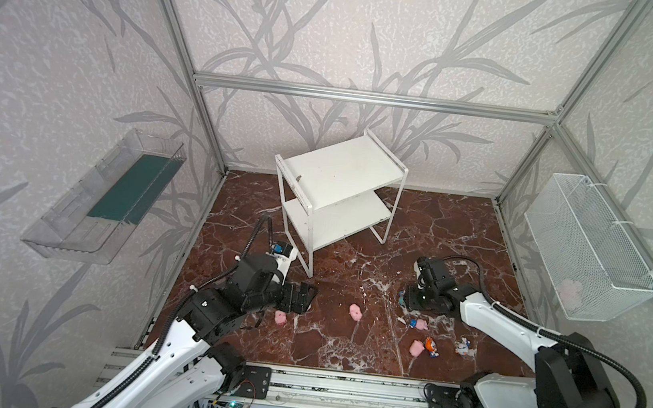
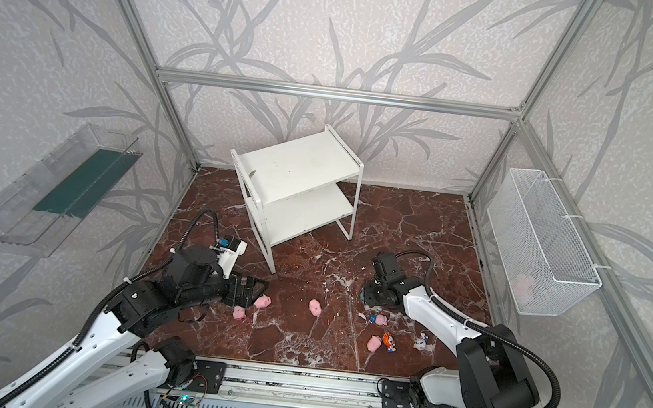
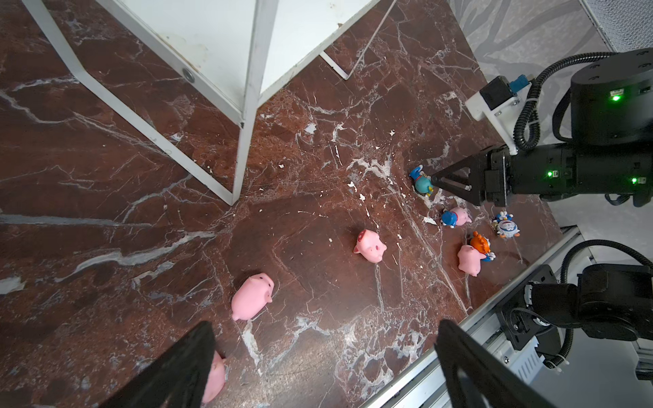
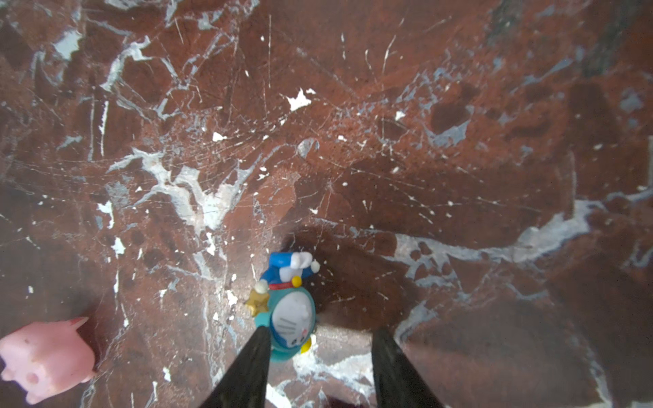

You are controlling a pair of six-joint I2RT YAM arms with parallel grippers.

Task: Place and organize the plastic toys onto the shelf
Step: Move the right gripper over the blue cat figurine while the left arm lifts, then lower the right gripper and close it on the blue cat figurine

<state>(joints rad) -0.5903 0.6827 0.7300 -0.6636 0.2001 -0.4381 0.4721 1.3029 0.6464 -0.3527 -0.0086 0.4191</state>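
Observation:
The white two-tier shelf (image 1: 341, 169) (image 2: 296, 164) stands at the back of the marble floor, both boards bare. Pink pigs lie on the floor (image 2: 239, 313) (image 2: 262, 301) (image 1: 355, 311) (image 1: 416, 347). My left gripper (image 1: 304, 294) (image 3: 325, 325) hangs wide open over the two left pigs; one pig (image 3: 213, 378) lies beside a finger. My right gripper (image 4: 321, 330) (image 1: 406, 300) is down at the floor, open. The teal-hat figurine (image 4: 291, 311) (image 3: 422, 183) leans on one finger, clear of the other. Pink-hat (image 3: 456, 216), orange-hat (image 1: 431, 346) and white-hat (image 1: 463, 346) figurines lie nearby.
A clear tray with a green panel (image 1: 108, 197) hangs on the left wall. A white mesh basket (image 1: 587, 247) hangs on the right wall with a pale pink lump inside. An aluminium rail (image 1: 337, 386) runs along the front edge.

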